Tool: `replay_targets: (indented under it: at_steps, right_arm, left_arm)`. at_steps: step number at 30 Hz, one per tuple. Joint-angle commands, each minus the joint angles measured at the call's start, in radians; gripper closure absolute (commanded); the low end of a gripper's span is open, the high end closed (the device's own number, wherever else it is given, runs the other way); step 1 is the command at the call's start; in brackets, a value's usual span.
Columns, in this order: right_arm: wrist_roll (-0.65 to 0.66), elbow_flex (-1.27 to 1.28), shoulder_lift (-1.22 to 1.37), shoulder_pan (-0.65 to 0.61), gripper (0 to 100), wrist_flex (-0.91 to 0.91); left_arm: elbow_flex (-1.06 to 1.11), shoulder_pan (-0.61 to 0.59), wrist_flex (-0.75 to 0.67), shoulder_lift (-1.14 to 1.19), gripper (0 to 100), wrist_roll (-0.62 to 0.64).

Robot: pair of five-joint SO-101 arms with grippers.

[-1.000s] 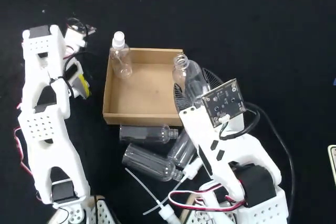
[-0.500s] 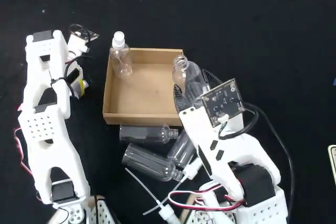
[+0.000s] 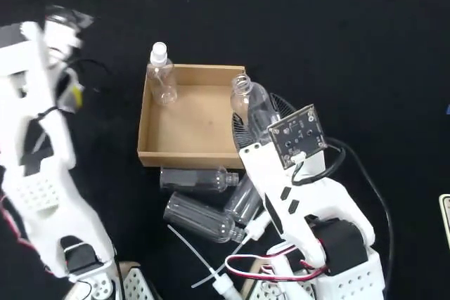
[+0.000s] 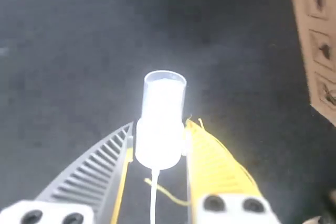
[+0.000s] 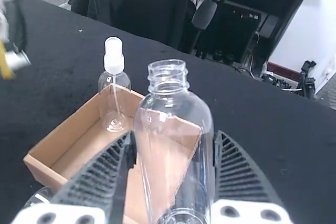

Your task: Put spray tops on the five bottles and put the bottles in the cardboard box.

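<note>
My left gripper (image 4: 159, 139) is shut on a white spray top (image 4: 160, 121) whose thin tube hangs between the yellow-lined fingers, above bare black table. In the high view that left gripper (image 3: 69, 88) hangs raised at the far left, away from the cardboard box (image 3: 151, 152). My right gripper (image 5: 172, 139) is shut on a clear open-necked bottle (image 5: 170, 129), held upright at the box's right edge (image 3: 249, 103). A capped bottle (image 3: 162, 75) stands in the box's far left corner (image 5: 113, 93).
Three uncapped clear bottles lie in front of the box (image 3: 197, 178), (image 3: 200, 217), (image 3: 246, 198). Loose spray tops with long tubes lie near the right arm's base (image 3: 221, 287), (image 3: 256, 224). A box wall (image 4: 315, 51) edges the left wrist view.
The left arm has lifted and swung outward to the left, away from the box. The right arm and its bottle have stayed put.
</note>
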Motion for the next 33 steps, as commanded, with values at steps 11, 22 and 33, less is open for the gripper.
replay_targets:
  at_steps: [11,22,33]
  right_arm:
    - [-0.163,0.053,-0.061,-0.104,85.5,-0.13]
    - [-0.178,0.219,-0.311,-0.104,85.8,-0.212]
    - [-0.18,0.226,-0.32,-0.104,85.8,-0.204]
  left_arm:
    - [-0.091,0.251,-0.092,-0.842,87,0.563]
    - [-0.102,0.717,-0.462,-0.928,86,0.888]
    - [-0.058,1.023,-0.588,-0.914,86,0.908]
